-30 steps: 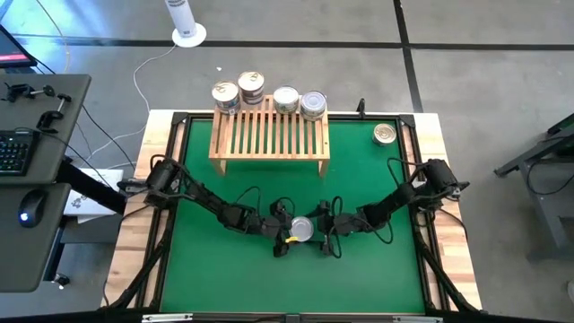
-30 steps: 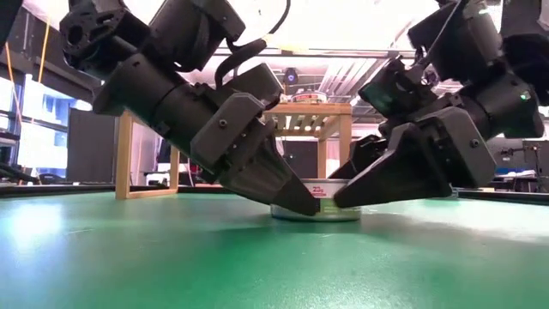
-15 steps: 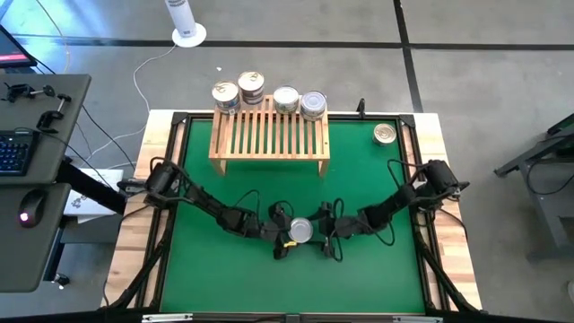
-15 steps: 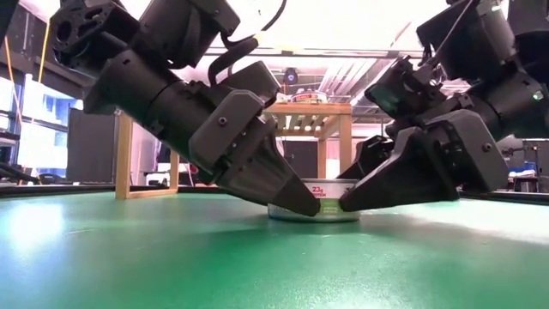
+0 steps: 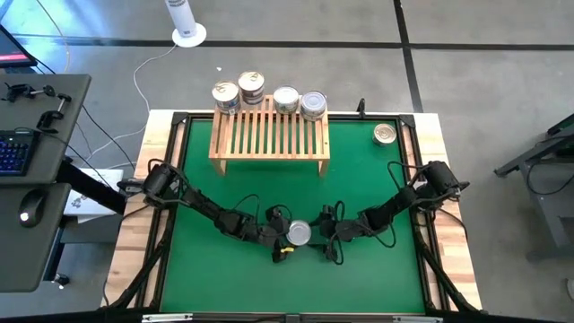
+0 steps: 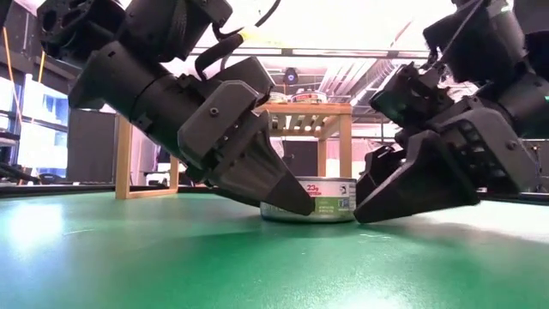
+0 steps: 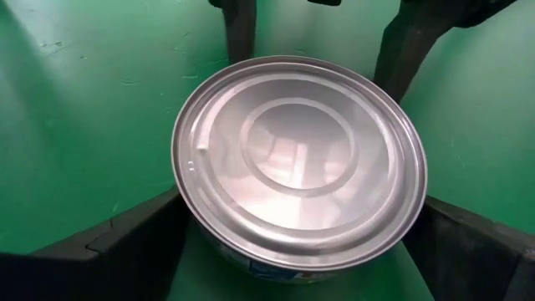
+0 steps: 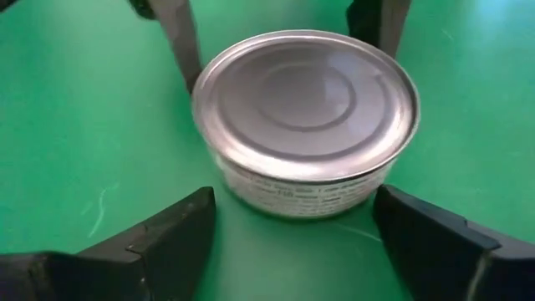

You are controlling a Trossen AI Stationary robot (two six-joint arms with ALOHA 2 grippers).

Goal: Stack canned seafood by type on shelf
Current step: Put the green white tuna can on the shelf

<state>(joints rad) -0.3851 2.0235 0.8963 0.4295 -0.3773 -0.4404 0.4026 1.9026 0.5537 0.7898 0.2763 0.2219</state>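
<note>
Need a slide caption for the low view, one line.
Left gripper and right gripper, both open, flank a silver tin on the green mat; wooden shelf behind.

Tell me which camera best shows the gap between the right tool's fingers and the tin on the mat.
The right wrist view: the tin sits just beyond both fingertips, with green mat visible on each side. The high view shows the tin small between the two tools. The low view shows only its label side.

Both arms reach low to mid-table, left pincer (image 5: 280, 236) and right pincer (image 5: 323, 235) facing, fingers spread.
</note>
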